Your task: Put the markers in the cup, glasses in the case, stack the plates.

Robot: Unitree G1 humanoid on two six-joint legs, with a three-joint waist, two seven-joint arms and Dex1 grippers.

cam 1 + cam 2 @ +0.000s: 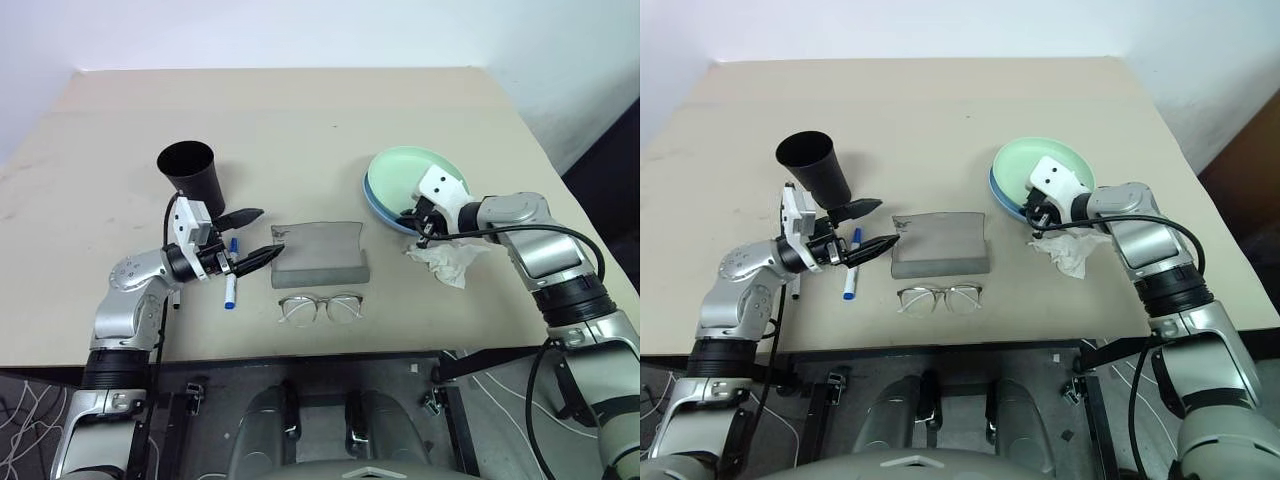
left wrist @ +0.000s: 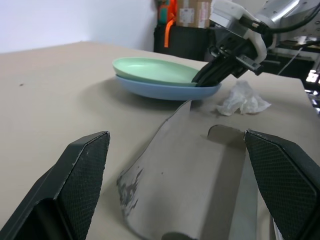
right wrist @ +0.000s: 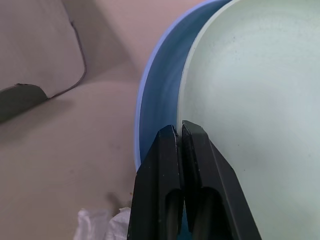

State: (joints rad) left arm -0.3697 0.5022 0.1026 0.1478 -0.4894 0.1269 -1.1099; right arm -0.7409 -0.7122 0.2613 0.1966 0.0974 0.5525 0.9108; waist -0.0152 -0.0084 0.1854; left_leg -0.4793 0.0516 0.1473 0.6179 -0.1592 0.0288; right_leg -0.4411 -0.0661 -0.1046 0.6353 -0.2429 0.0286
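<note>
Now, far left of my side of the table: black cup stands upright, mouth open. Just near of it my left gripper hovers level, fingers spread wide, pointing right at the case. Under that arm lies the white marker with blue cap, flat on the table, blue ends near and far. A dark marker seems to lie beside my left forearm, mostly hidden, hard to tell.

Centre: grey case lies open on the table, paler inside facing up, its left edge just beside my left fingertips. Glasses lie flat on the table just near of the case, apart from it, lenses side by side.

Right: mint green plate sits stacked on the light blue plate, slightly offset so the blue rim shows on the left and near side. My right gripper has its fingers shut on the near-left rim of the green plate. Crumpled white paper wad lies on the table just near of the plates, under my right wrist.
</note>
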